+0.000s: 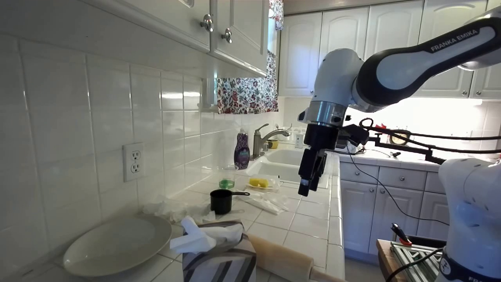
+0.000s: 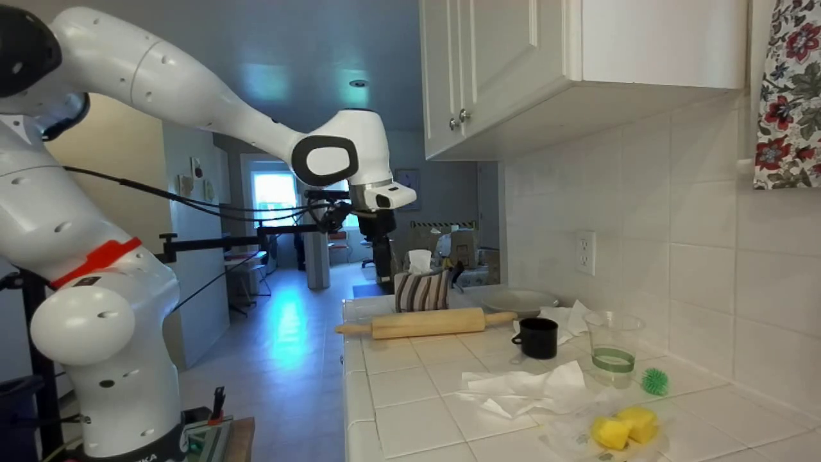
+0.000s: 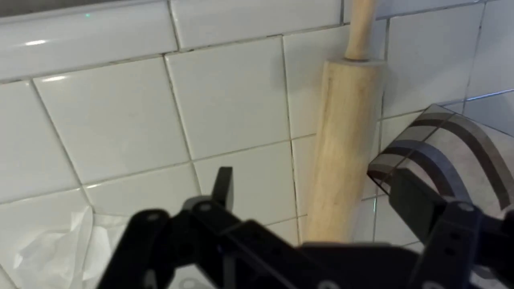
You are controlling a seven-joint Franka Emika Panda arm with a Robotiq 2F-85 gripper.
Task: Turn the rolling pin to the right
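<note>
Currently I have the fingers [image 3: 415, 204] apart above the worktop [image 2: 407, 388], the rolling pin [image 2: 428, 323] beside the tissue box [image 2: 422, 292], contact hard to judge.

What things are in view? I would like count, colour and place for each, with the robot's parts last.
rolling pin: one, pale tan, on counter
tissue box: one, brown-striped, beside rolling pin
plate: one, white, by tiled wall
handled cup: one, black, on counter
clear cup: one, green-banded, on counter
spiky ball: one, green, beside clear cup
crumpled paper: several, white, on counter
sink: one, white, in counter
faucet: one, grey, at sink
bottle: one, purple, by sink
chunks: two, yellow, near sink
outlet: one, white, on tiled wall
cabinets: several, white, above and below counter
curtain: at least one, floral, beside cabinets
background clutter: uncounted, mixed, beyond counter
robot arm: one, white and black, beside counter
jaws: one pair, black, open, above counter
</note>
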